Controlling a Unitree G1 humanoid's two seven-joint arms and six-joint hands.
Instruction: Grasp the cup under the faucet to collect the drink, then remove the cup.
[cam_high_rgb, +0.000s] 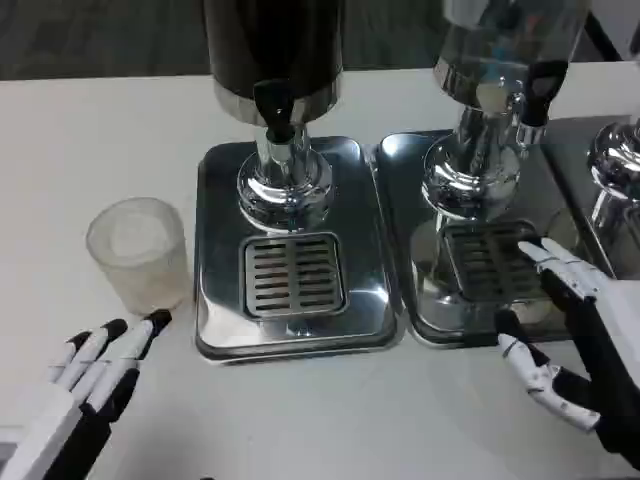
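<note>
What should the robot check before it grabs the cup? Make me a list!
1. Cup upright on the table: ok.
2. Cup already under a faucet: not ok, it stands left of the left dispenser's tray.
3. Left robot hand empty, fingers apart: ok.
4. Left robot hand near the cup: ok, just below it, not touching.
5. Right robot hand clear of the cup: ok.
6. Drip grate free for the cup: ok.

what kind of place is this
Likely a self-serve drink station or a mock-up of one: three beverage dispensers with faucets, a dark one, a clear one and one partly in view at the right edge, on steel drip trays, with a frosted cup alongside.
</note>
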